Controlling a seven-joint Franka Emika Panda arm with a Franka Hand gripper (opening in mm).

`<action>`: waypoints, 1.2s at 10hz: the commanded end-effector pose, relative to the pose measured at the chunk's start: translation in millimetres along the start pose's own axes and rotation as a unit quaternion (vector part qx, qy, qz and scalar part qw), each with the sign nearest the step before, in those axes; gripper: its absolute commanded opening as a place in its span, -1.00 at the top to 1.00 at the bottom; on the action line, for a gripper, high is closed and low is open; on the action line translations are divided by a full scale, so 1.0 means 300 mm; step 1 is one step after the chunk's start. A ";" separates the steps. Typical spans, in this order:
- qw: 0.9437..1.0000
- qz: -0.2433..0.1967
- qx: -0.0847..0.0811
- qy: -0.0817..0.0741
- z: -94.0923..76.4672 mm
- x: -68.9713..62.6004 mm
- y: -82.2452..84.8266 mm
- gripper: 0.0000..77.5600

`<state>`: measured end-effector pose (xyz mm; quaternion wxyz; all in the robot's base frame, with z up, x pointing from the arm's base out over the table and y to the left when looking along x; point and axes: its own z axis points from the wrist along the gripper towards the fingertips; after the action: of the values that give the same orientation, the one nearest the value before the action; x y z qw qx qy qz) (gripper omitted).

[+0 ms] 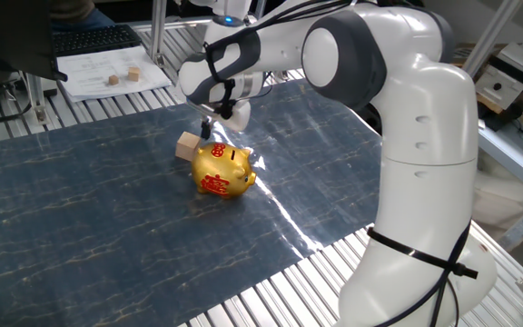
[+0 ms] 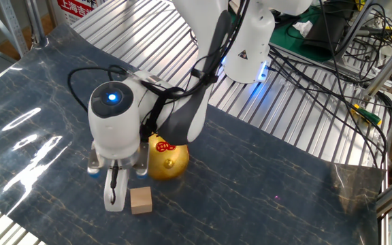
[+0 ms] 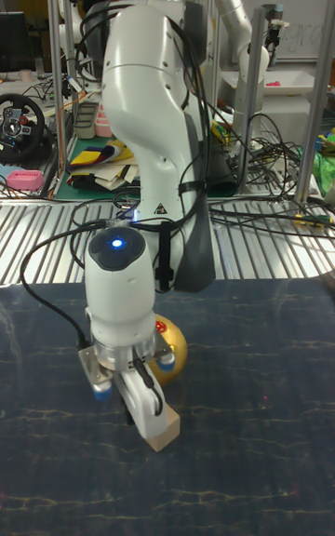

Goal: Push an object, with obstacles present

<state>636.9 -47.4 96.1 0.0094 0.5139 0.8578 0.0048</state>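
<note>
- On the dark blue marbled mat [image 1: 107, 227], the small wooden cube [image 1: 187, 146] sits at about 10 o'clock from the gold piggy bank [image 1: 223, 170], just beside it; in the one fixed view I cannot tell whether they touch, while the other fixed view shows a narrow gap between them.
- My gripper [image 2: 114, 201] hangs low over the mat just beside the cube, at its 9 o'clock in the other fixed view, with a sliver of mat showing between the fingertip and the cube's face.
- From what I can see, the fingers [image 2: 113, 197] read as one narrow blade, so I judge them pressed together with nothing held.
- Progress, as I judge it: the cube is not clear of the obstacle, and the tool is beside it rather than pressing on it, so the push looks unfinished.
- What is left, I think, is to bring the fingertip onto a cube face and steer the cube away without nudging the bank.
- Count: one cube on the mat, one piggy bank, one arm with one gripper.
- Off the mat at 11 o'clock, two similar cubes [image 1: 123, 76] lie on white paper [image 1: 93, 68], apart from the work.
</note>
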 end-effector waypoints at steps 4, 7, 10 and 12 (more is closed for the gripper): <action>0.998 0.060 -0.013 -0.001 0.016 0.146 0.048 1.00; 0.998 0.063 -0.012 -0.004 0.007 0.217 0.054 1.00; 0.998 0.057 -0.013 -0.002 -0.013 0.266 0.049 1.00; 0.998 0.056 -0.012 -0.003 -0.003 0.292 0.048 1.00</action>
<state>610.0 31.3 97.2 0.0159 0.5611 0.8274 0.0147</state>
